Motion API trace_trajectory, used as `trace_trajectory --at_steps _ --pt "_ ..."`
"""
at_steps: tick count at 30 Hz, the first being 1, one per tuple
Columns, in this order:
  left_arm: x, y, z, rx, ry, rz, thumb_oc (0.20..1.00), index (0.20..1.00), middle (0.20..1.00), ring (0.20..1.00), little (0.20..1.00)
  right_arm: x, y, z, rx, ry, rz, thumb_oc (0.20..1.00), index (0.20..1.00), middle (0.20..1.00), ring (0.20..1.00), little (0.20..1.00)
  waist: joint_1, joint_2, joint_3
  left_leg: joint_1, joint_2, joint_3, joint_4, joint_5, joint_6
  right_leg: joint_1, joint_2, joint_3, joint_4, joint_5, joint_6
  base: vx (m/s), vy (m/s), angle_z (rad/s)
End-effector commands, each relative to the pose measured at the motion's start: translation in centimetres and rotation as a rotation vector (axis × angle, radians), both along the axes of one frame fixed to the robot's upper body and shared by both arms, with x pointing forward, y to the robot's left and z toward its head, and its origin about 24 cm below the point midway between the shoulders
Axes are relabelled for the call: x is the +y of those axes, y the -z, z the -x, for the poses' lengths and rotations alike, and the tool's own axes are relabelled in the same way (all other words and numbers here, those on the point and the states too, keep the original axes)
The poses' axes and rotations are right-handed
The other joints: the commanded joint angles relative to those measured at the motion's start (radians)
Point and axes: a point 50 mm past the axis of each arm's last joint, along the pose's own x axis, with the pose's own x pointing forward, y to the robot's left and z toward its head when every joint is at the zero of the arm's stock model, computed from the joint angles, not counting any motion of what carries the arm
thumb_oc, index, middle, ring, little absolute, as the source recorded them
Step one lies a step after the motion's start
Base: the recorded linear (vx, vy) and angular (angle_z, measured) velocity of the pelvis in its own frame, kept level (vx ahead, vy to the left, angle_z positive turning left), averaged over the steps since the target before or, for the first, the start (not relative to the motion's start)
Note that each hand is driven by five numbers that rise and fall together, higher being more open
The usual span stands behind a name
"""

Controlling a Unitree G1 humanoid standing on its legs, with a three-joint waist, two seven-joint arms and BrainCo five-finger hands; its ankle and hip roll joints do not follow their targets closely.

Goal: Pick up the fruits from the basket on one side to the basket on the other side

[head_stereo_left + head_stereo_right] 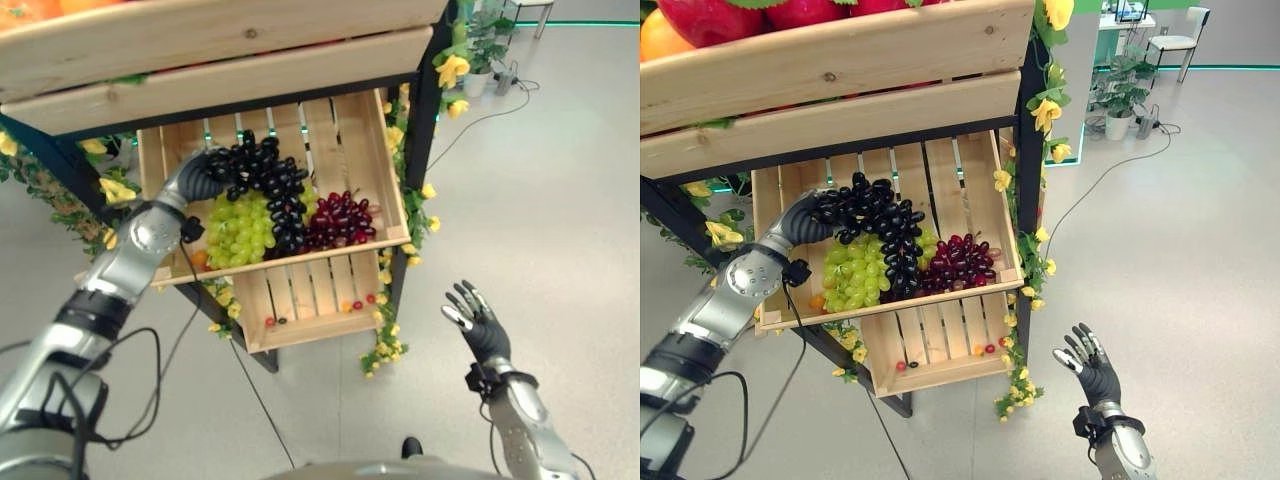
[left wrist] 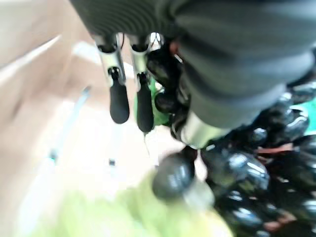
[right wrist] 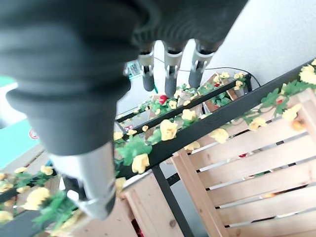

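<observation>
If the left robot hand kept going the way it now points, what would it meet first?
The black grapes: the left robot hand is already against that bunch in the wooden crate. Past it probably lie the crate's slats, though depth is unclear.

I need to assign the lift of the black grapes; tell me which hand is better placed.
Left. The left hand is already at the black grapes in the middle crate, fingers against the bunch. The right hand hangs open over the floor, beside the stand and well below that crate.
</observation>
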Motion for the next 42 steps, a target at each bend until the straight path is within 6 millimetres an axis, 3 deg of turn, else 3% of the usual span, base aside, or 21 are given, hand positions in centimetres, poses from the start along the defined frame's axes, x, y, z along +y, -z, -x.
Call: trace_trajectory --at_steps 1,12,13,14,23,31,37,41,42 --pt "1.2 -4.7 -0.4 -0.149 -0.079 -0.358 0.200 0.200 0.200 0.200 0.200 0.3 -3.9 -1.5 -0.219 -0.052 0.017 1.000 1.000 1.000 1.000 1.000 -0.022 -0.024 0.010 0.013 0.016 0.004 0.012 -0.023 -0.037 0.065 -0.046 -0.012 0.010 -0.100 0.112 0.00 0.000 0.00" --pt "1.5 -4.6 -0.5 -0.155 -0.086 -0.420 0.200 0.200 0.200 0.200 0.200 0.3 -4.0 -1.1 -0.222 -0.083 0.028 1.000 1.000 1.000 1.000 1.000 -0.019 -0.024 0.011 0.014 0.017 0.014 0.008 -0.023 -0.039 0.057 -0.046 -0.014 0.010 -0.098 0.116 0.00 -0.002 -0.05" --pt "1.5 -4.6 -0.6 -0.170 -0.087 -0.410 0.338 0.338 0.338 0.338 0.338 0.4 -4.0 -1.0 -0.221 -0.089 0.025 1.000 1.000 1.000 1.000 1.000 -0.019 -0.025 0.009 0.013 0.018 0.013 0.009 -0.023 -0.039 0.058 -0.046 -0.015 0.010 -0.098 0.116 0.00 0.000 0.00" --pt "1.4 -4.4 -0.6 -0.172 -0.084 -0.412 1.000 1.000 1.000 1.000 1.000 0.4 -3.9 -1.0 -0.218 -0.089 0.028 1.000 1.000 1.000 1.000 1.000 -0.019 -0.026 0.008 0.014 0.018 0.013 0.009 -0.023 -0.040 0.059 -0.045 -0.016 0.010 -0.099 0.115 0.00 0.000 0.00" --pt "0.2 -4.3 -0.1 -0.221 -0.044 -0.419 1.000 1.000 1.000 1.000 1.000 0.3 -3.8 -0.9 -0.203 -0.081 0.042 1.000 1.000 1.000 1.000 1.000 -0.008 -0.038 0.006 0.015 0.021 0.005 0.009 -0.028 -0.039 0.068 -0.044 -0.026 0.010 -0.105 0.112 0.00 0.000 0.00" --pt "0.5 -5.0 1.2 -0.275 -0.035 -0.350 1.000 1.000 1.000 1.000 1.000 0.2 -3.8 -0.9 -0.199 -0.072 0.054 1.000 1.000 1.000 1.000 1.000 0.008 -0.046 0.001 0.020 0.021 -0.001 0.010 -0.033 -0.038 0.076 -0.043 -0.029 0.010 -0.109 0.108 0.00 0.000 0.00" --pt "2.2 -5.3 3.7 -0.342 -0.040 -0.180 1.000 1.000 1.000 1.000 1.000 0.0 -3.6 -0.7 -0.188 -0.046 0.048 1.000 1.000 1.000 1.000 1.000 0.028 -0.055 -0.002 0.024 0.024 -0.004 0.012 -0.033 -0.040 0.081 -0.041 -0.032 0.010 -0.112 0.100 -0.01 -0.010 0.06" --pt "4.0 -4.0 6.9 -0.314 -0.029 0.009 1.000 1.000 1.000 1.000 1.000 -0.4 -3.5 -0.5 -0.171 -0.026 0.060 1.000 1.000 1.000 1.000 1.000 0.038 -0.056 -0.004 0.029 0.028 -0.005 0.014 -0.035 -0.042 0.087 -0.038 -0.030 0.010 -0.115 0.093 0.00 0.000 0.00" --pt "3.8 -3.1 8.1 -0.253 0.043 0.168 1.000 1.000 1.000 1.000 1.000 -0.7 -3.5 -0.4 -0.172 0.002 0.060 1.000 1.000 1.000 1.000 1.000 0.052 -0.061 -0.004 0.031 0.031 -0.008 0.017 -0.034 -0.042 0.089 -0.034 -0.029 0.010 -0.116 0.087 0.00 0.000 0.00"
